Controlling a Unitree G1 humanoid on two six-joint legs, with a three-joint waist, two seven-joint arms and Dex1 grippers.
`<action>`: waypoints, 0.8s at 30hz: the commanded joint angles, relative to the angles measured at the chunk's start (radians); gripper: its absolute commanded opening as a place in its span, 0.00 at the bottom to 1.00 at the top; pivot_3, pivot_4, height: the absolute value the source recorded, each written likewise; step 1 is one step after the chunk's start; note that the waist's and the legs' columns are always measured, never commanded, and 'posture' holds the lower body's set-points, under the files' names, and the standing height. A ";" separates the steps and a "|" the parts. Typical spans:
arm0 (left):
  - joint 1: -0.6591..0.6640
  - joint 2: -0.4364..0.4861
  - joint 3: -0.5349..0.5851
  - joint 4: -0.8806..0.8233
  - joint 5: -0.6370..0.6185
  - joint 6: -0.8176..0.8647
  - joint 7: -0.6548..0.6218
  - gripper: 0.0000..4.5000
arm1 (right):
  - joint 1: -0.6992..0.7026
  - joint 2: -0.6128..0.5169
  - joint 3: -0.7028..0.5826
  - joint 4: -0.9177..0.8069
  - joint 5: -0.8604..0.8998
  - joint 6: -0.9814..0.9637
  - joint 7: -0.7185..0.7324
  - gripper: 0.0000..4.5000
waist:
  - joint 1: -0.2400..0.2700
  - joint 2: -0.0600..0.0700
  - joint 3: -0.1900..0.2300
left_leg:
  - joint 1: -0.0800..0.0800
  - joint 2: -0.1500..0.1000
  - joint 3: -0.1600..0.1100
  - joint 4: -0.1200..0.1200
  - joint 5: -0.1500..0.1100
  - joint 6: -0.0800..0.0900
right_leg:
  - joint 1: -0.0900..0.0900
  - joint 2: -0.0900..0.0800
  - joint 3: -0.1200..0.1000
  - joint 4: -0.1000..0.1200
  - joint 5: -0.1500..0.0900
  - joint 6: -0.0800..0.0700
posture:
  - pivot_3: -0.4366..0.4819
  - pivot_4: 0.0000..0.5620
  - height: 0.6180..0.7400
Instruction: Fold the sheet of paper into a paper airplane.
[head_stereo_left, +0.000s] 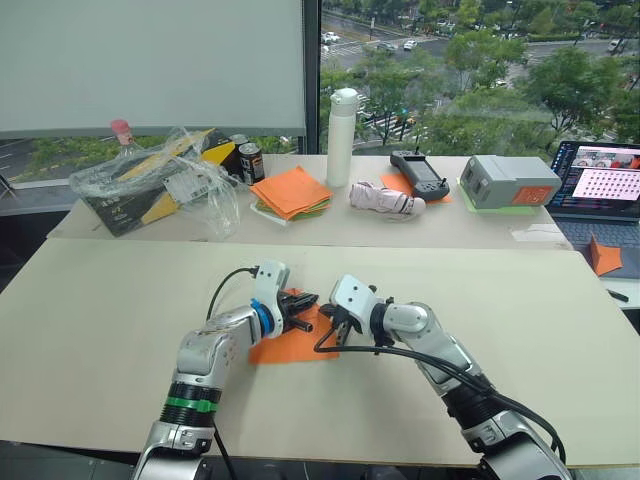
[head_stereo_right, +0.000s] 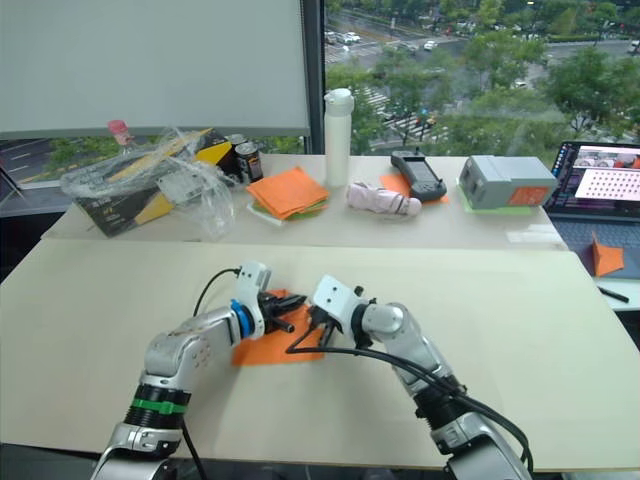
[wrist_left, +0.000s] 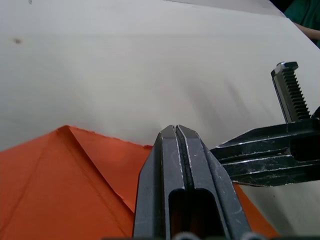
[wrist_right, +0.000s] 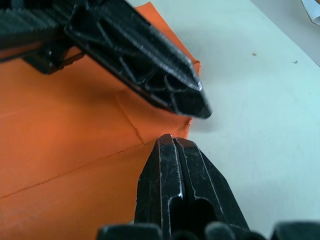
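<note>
The orange sheet of paper (head_stereo_left: 285, 350) lies flat on the near table, partly folded, with a turned-in corner flap and straight creases (wrist_left: 60, 190). My left gripper (head_stereo_left: 305, 312) is shut, its tips resting over the paper's far edge (wrist_left: 176, 131). My right gripper (head_stereo_left: 335, 328) is also shut, and its tips (wrist_right: 170, 140) touch the paper at a crease near its right edge. The two grippers nearly meet tip to tip above the sheet. A folded piece of orange paper is in view by the laptop.
On the far table stand a stack of orange and green sheets (head_stereo_left: 292, 192), a white bottle (head_stereo_left: 342, 135), a can (head_stereo_left: 250, 162), a plastic bag (head_stereo_left: 160, 180), a handheld device (head_stereo_left: 420, 175), a grey box (head_stereo_left: 508, 182) and a laptop (head_stereo_left: 600, 185).
</note>
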 joint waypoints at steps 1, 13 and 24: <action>0.011 0.000 -0.011 -0.030 -0.002 -0.005 -0.007 0.00 | 0.024 -0.011 0.019 0.018 -0.018 0.041 0.002 0.00 | 0.000 0.000 0.000 | 0.000 0.000 0.000 0.000 0.000 0.000 | 0.000 0.000 0.000 0.000 0.000 0.000 | 0.48 0.27 1.00; -0.018 0.032 0.006 0.129 0.054 -0.091 -0.010 0.00 | 0.016 -0.009 0.014 0.001 -0.013 0.054 -0.008 0.00 | 0.002 0.000 -0.001 | 0.001 0.000 0.000 0.000 0.000 0.000 | 0.001 0.000 0.000 0.000 0.000 0.000 | 0.48 0.27 1.00; -0.041 0.055 0.018 0.209 0.066 -0.148 -0.020 0.00 | 0.011 -0.011 0.013 -0.006 -0.009 0.062 -0.005 0.00 | 0.001 0.000 -0.002 | 0.003 0.000 0.000 0.000 0.000 0.001 | 0.002 0.000 0.000 0.000 0.000 0.000 | 0.48 0.27 1.00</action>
